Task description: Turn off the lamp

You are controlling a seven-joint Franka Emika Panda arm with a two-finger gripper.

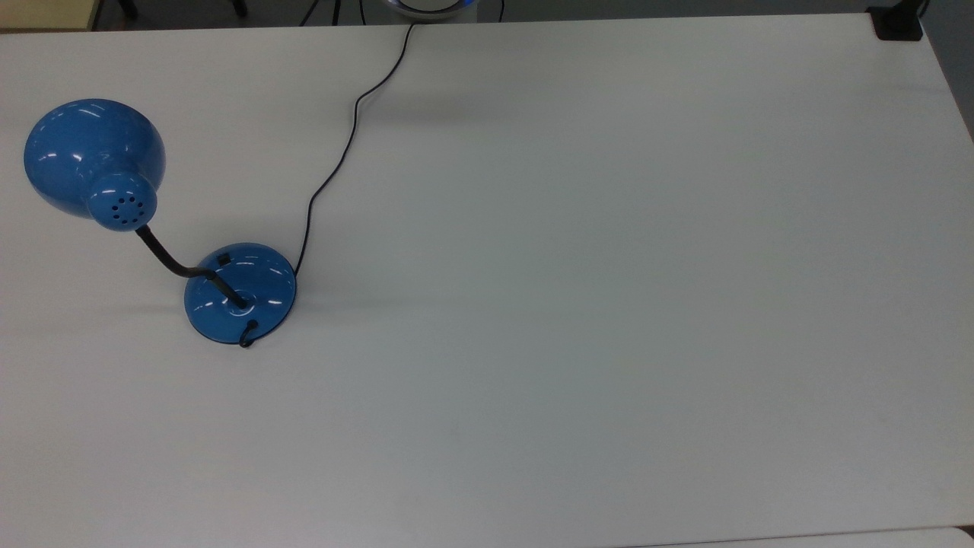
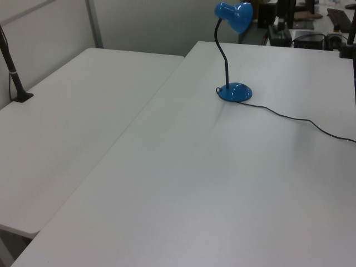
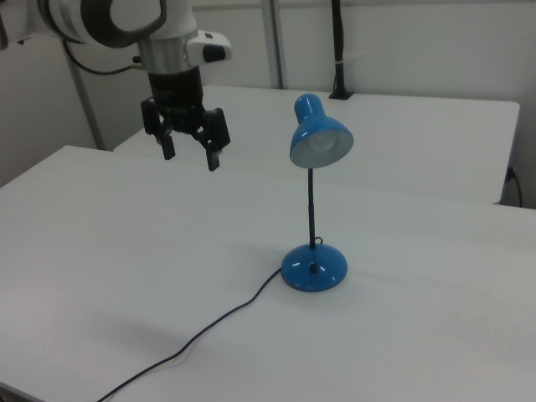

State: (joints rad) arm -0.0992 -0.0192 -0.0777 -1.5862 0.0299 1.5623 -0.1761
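The blue lamp stands at the top view's left, its dome shade (image 1: 91,156) with vented cap leaning out over the table on a black gooseneck (image 1: 163,259). On the round base (image 1: 251,301) sits a small black switch (image 1: 223,259). The black cord (image 1: 335,167) runs from the base to the far edge. In the right view my gripper (image 3: 191,157) hangs open and empty, high above the table and well to the left of the shade (image 3: 320,134) and base (image 3: 313,268). The left view has the lamp (image 2: 234,92) far back on the table.
A second white table (image 2: 83,100) adjoins along the left view's left. A black clamped post (image 3: 339,50) stands at the back in the right view, and a black clamp (image 1: 898,23) sits on the top view's upper right corner. The cord (image 3: 218,322) trails across the table.
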